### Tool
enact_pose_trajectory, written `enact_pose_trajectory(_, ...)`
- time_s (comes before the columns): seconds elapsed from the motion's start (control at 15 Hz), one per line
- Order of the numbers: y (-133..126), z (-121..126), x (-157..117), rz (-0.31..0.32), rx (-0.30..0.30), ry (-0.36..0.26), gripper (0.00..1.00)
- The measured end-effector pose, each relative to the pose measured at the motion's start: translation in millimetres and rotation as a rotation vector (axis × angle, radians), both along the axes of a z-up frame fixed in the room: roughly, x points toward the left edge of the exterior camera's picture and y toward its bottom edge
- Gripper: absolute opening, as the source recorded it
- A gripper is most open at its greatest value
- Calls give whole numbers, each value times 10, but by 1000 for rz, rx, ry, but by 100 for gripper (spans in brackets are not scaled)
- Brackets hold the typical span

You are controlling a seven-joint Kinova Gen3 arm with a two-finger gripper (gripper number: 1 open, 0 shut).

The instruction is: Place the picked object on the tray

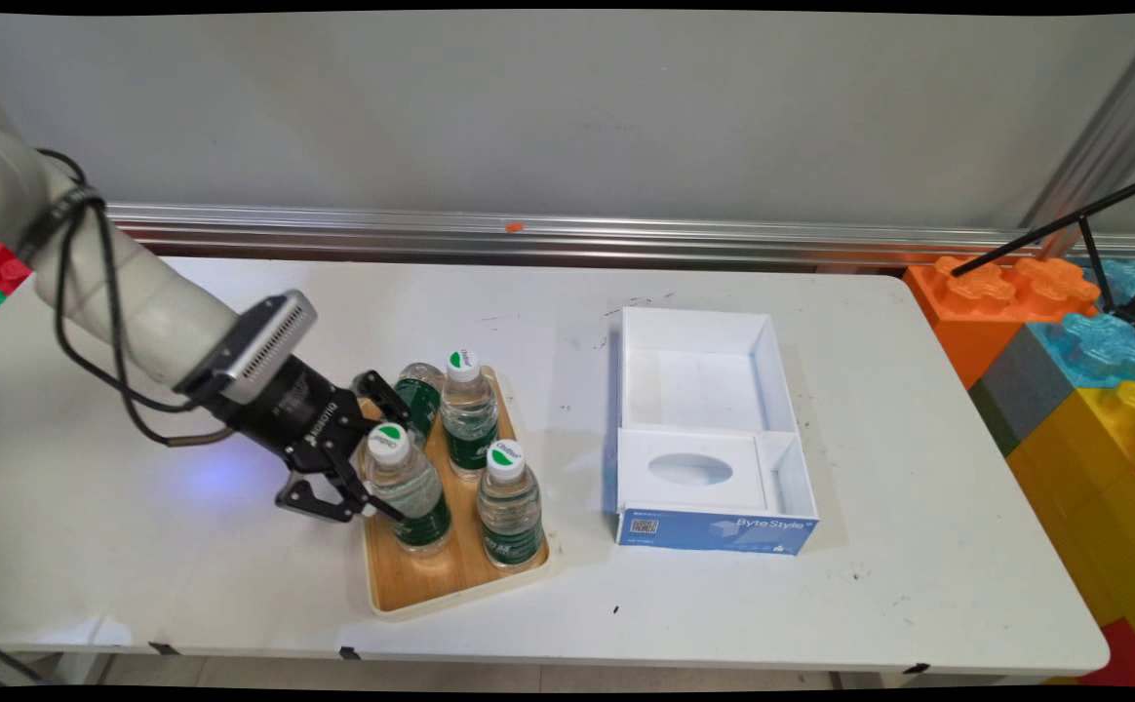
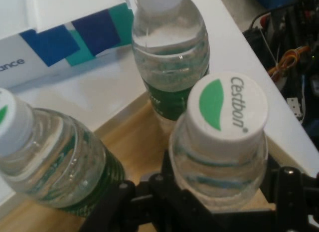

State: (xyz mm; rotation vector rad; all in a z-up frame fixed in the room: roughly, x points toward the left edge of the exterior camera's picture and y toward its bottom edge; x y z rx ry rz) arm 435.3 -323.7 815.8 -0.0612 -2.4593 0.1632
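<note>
My black gripper (image 1: 379, 456) reaches in low from the left and straddles the front-left water bottle (image 1: 411, 492) on a wooden tray (image 1: 421, 582). The jaws stand apart on either side of that bottle, at shoulder height. In the hand view this bottle (image 2: 219, 142), with its white and green Cestbon cap, sits deep between the fingers (image 2: 291, 184), and the gripper (image 2: 214, 197) looks open around it. Three more bottles stand on the tray: front right (image 1: 510, 507), back right (image 1: 468, 414) and back left (image 1: 420, 392), the last partly hidden behind the upper finger.
A white open box (image 1: 704, 341) with a blue ByteStyle front stands right of the tray, with a white insert in its near part. Large coloured blocks (image 1: 1065, 341) are stacked past the table's right end. A metal rail runs along the wall behind.
</note>
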Motion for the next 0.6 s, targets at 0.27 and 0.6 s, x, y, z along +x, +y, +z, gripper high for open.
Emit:
enact_pose_trajectory(0.27, -110, -187, -48, -37, -4, 2, 0)
enact_pose_trajectory(0.6, -203, -275, -33, -69, -3, 0, 100)
